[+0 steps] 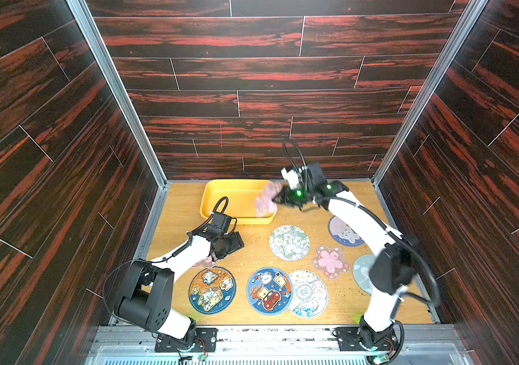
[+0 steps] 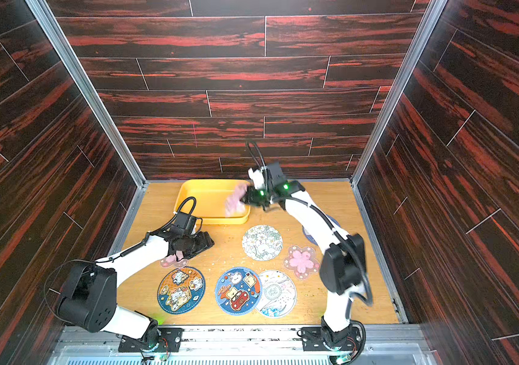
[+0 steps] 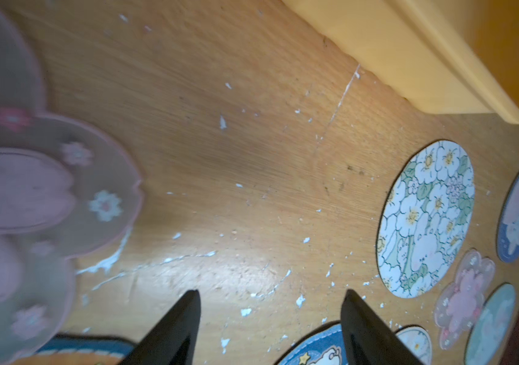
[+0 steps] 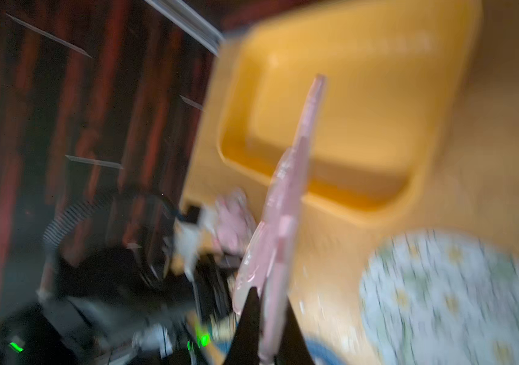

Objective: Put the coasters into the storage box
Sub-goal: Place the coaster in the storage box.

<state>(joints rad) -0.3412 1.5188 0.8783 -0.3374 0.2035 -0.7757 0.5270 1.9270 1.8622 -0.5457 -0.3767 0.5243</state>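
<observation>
While edge-on between right jaws, pink coaster (image 4: 285,202); over storage box (image 1: 236,183) rim

You find the box (image 1: 236,182) at the back of the surface (image 1: 182,202); the coasters (image 1: 289,242) lie before it, spread left to right.

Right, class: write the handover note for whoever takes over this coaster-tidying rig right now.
Right gripper: shut on a pink blossom coaster, held over the storage box's right end.
Left gripper: open, empty, above the table near a second blossom coaster.
Done: no coaster seen lying in the box.
Left: drop the held one, then box the second blossom, floral disc, bunny disc, third blossom, grey-blue disc, two cartoon discs, wave disc.
</observation>
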